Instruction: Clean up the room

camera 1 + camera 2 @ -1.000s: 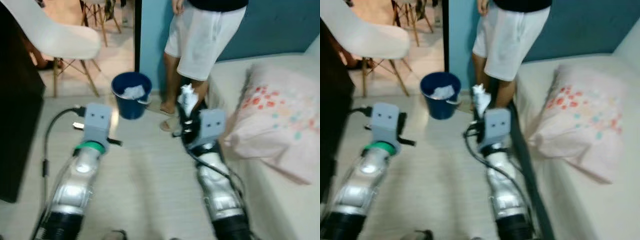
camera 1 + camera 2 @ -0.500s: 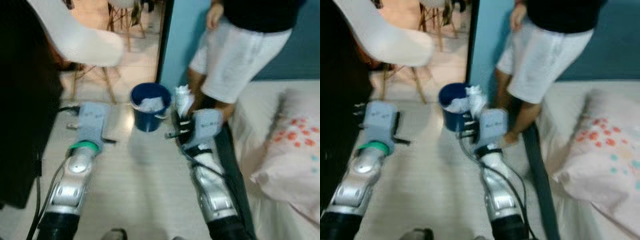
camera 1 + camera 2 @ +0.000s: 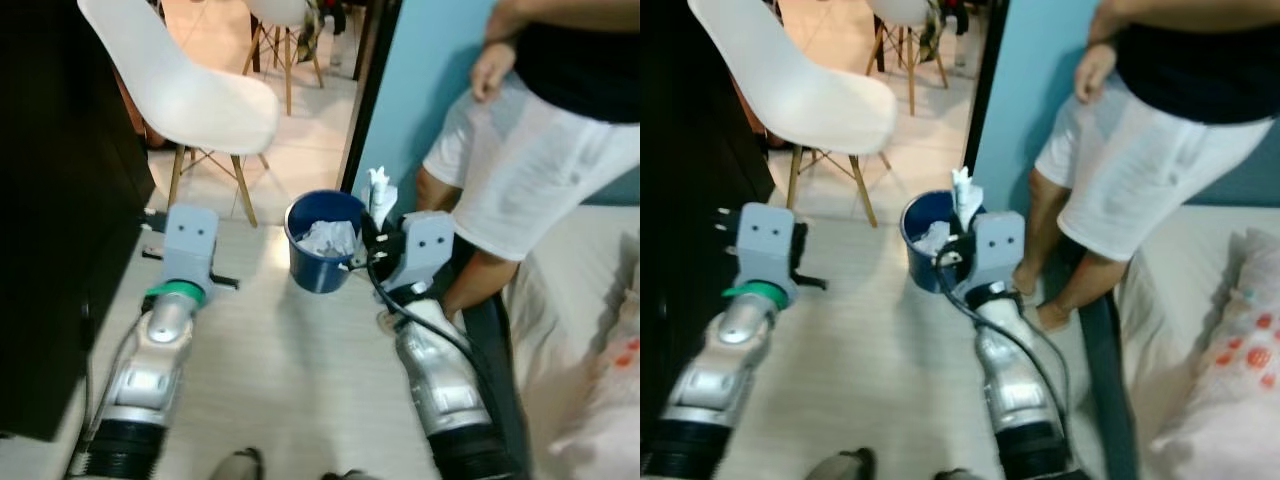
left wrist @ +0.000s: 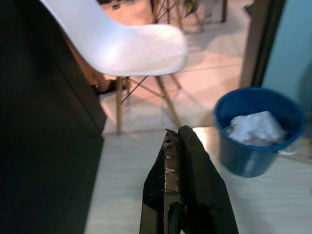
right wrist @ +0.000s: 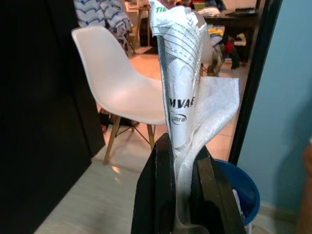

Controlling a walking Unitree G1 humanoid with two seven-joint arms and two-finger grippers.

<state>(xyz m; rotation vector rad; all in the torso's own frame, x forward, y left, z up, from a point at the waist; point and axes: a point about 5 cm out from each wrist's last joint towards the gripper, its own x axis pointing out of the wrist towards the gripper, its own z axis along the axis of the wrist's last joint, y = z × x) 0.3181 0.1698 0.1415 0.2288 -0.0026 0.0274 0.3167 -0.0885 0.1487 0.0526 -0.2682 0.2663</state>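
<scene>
I have the right gripper pinched tight on a crumpled white wrapper with printed lettering, which sticks up from between the fingers; in the head view it sits just right of centre, right beside the far rim of the blue bucket. The bucket stands on the pale floor in the middle of the frame and already has a wad of white paper inside, so I judge part of the tidying is done. What is left, as I read it, is getting this wrapper over the bucket's mouth and letting go. The left gripper is out in front at centre left with its black fingers pressed together and nothing between them. A white chair occupies the upper left, and a person in white shorts stands at the upper right, close to my right arm.
</scene>
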